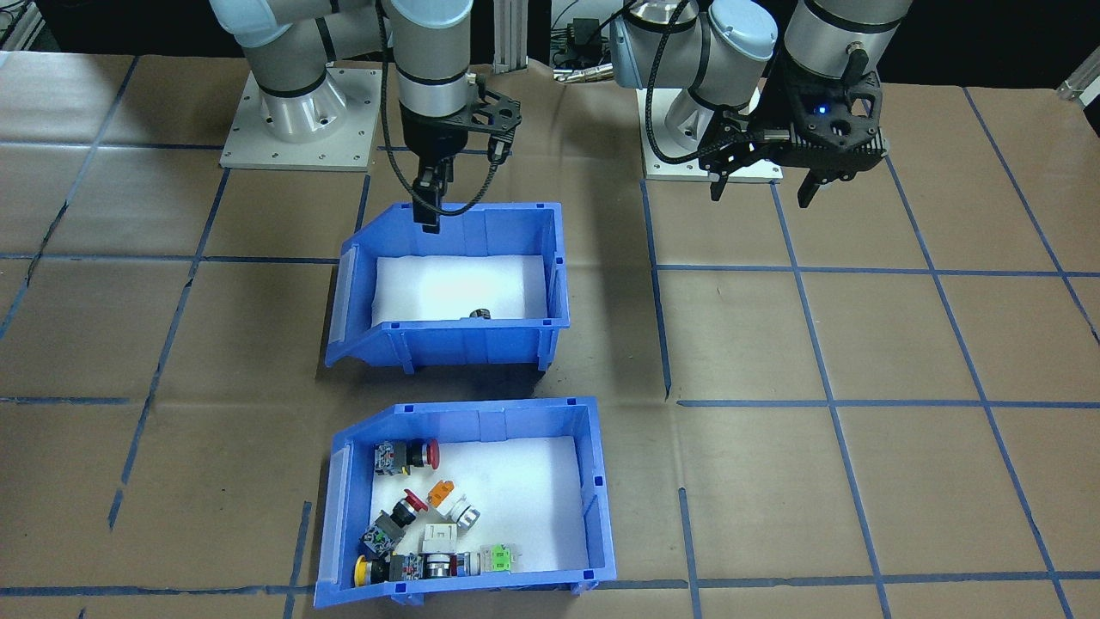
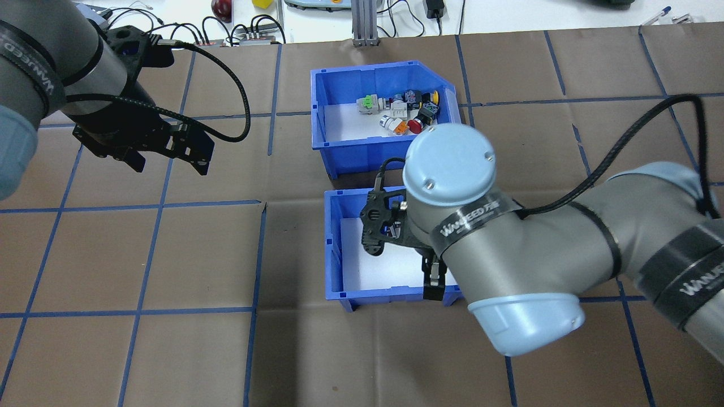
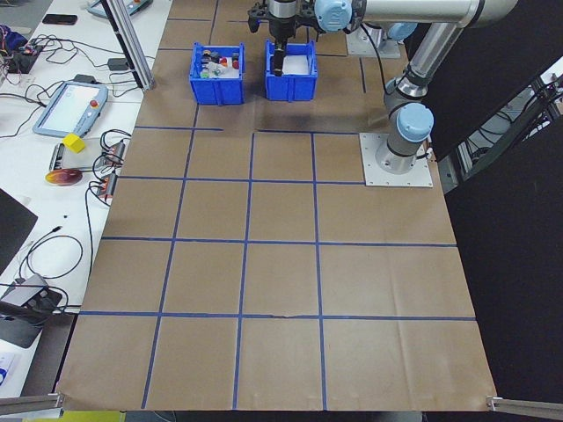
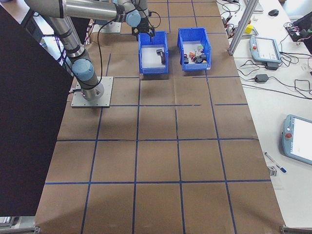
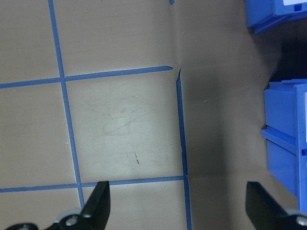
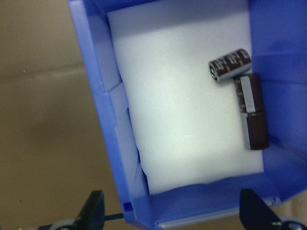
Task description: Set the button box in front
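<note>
in the front-facing view the button box [image 1: 468, 503] sits on the far side of the sparse bin [image 1: 451, 288] from the robot. the right gripper [image 1: 427, 215] hangs spread over that bin's rear wall.

overhead, the left gripper [image 2: 167, 161] waits open beside it, probably idle.

the right wrist view shows dark cylinders [image 6: 240, 91], nothing gripped.

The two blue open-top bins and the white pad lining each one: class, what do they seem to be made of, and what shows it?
The blue bin of push-button switches and the blue bin of dark cylinders look like moulded plastic: uniform colour, slight sheen, ribbed walls. The white pad looks like matte foam, soft-edged and slightly uneven, though the material is not certain.
</note>
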Motion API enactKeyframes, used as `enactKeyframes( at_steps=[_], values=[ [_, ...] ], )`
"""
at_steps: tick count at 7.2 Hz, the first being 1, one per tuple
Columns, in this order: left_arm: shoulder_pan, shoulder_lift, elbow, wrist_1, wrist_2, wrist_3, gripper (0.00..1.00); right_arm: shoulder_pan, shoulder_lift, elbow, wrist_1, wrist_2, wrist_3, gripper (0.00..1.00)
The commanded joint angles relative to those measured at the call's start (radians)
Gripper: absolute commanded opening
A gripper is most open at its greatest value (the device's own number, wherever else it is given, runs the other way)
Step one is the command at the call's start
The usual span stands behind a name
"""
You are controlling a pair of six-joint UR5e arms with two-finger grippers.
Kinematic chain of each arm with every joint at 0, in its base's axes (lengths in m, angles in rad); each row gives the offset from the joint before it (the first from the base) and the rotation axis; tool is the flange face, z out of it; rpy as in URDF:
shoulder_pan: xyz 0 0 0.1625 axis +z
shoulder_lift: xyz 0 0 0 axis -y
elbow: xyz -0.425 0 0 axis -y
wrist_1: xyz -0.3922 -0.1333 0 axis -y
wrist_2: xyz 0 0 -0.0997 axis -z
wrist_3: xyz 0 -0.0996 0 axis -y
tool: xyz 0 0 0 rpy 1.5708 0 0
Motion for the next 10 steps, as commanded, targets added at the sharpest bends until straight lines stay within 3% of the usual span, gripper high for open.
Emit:
enactKeyframes(
  at_steps=[1,3,6,8,9,10],
  values=[
    [0.0,0.0,-0.003,0.0,-0.001,-0.002,1.0,-0.147,-0.023,-0.092,0.079,0.009,0.073,1.0],
    [0.0,0.0,-0.006,0.002,0.0,-0.002,1.0,-0.259,-0.012,-0.177,0.079,0.043,0.178,1.0],
    [0.0,0.0,-0.008,0.003,0.002,-0.002,1.0,-0.337,0.095,-0.307,0.088,0.057,0.458,1.0],
    [0.0,0.0,-0.008,0.003,0.0,-0.002,1.0,-0.339,0.141,-0.423,0.264,0.057,0.803,1.0],
    [0.0,0.0,-0.008,0.005,-0.001,0.0,1.0,-0.362,0.175,-0.474,0.339,0.057,0.867,1.0],
    [0.0,0.002,-0.008,0.005,0.0,0.0,1.0,-0.392,0.175,-0.484,0.361,0.05,0.923,1.0]
  ],
)
